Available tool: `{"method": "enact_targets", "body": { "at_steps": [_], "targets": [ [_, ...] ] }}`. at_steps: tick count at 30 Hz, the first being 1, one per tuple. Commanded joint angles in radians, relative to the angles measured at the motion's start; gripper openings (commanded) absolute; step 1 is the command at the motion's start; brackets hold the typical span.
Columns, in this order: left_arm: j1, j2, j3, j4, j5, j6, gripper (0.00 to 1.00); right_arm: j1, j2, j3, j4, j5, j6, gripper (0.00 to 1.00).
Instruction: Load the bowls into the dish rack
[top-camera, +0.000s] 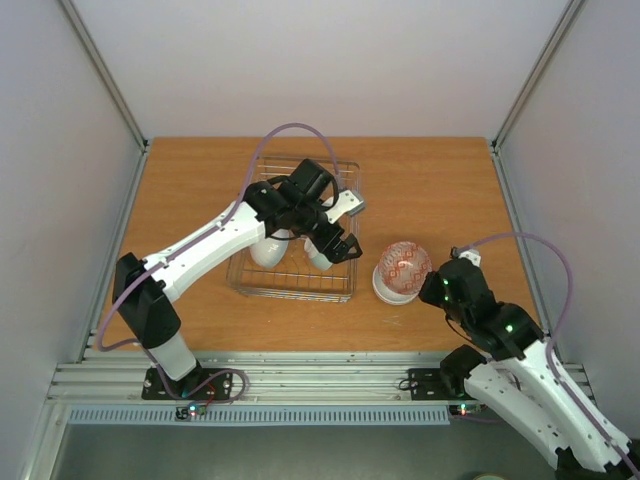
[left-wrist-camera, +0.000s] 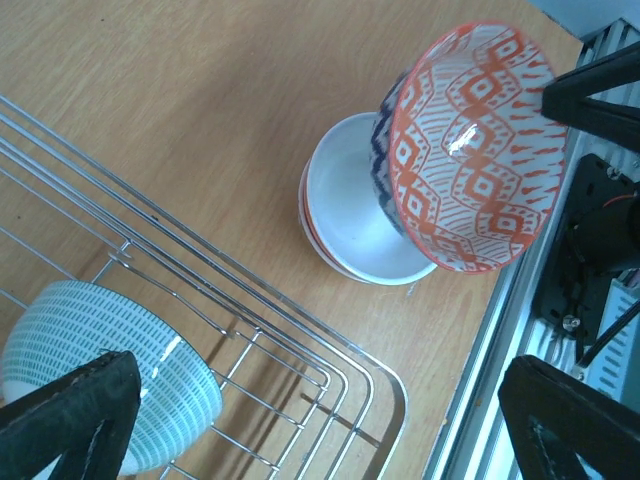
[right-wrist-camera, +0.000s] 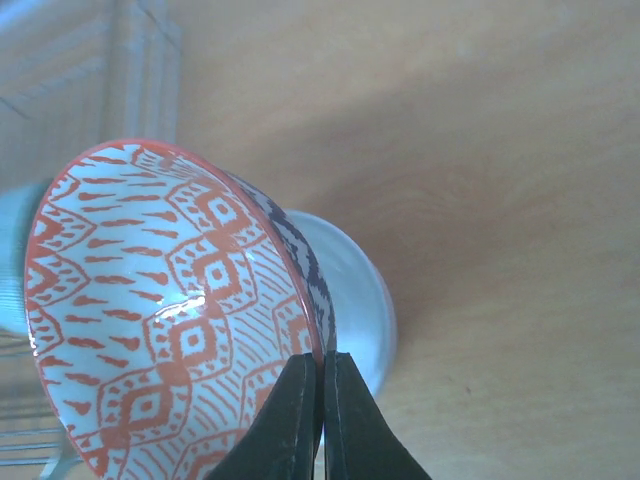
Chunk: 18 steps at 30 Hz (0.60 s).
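The right hand (right-wrist-camera: 322, 372) is pinched together on the rim of the orange-patterned bowl (right-wrist-camera: 170, 320). The bowl stands tilted on edge over a stack of white bowls (right-wrist-camera: 355, 300) on the worktop (top-camera: 450, 190), just right of the dish rack (top-camera: 295, 292). To do this well, grip firmly, lift clear of the stack before swinging left, then set it on edge in the rack. The left hand (left-wrist-camera: 320, 428) hangs wide apart over the rack, above a blue-striped bowl (left-wrist-camera: 110, 350). No brand or writing is readable.
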Motion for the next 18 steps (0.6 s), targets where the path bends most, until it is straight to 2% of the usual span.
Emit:
{"method": "enact_targets", "body": {
  "at_steps": [1, 4, 10, 18],
  "targets": [
    [0.001, -0.074, 0.054, -0.045, 0.043, 0.065, 0.99, 0.002, -0.13, 0.032, 0.147, -0.032, -0.121, 0.01],
    [0.007, -0.113, 0.052, -0.071, 0.09, 0.108, 0.99, 0.002, -0.173, 0.021, 0.21, -0.069, -0.166, 0.01],
    [0.068, -0.148, 0.048, -0.073, 0.281, 0.104, 0.99, 0.002, -0.15, -0.022, 0.401, -0.228, -0.206, 0.01],
    [0.149, -0.214, -0.028, 0.0, 0.232, 0.061, 0.99, -0.009, -0.089, -0.06, 0.624, -0.438, -0.22, 0.01]
  ]
}}
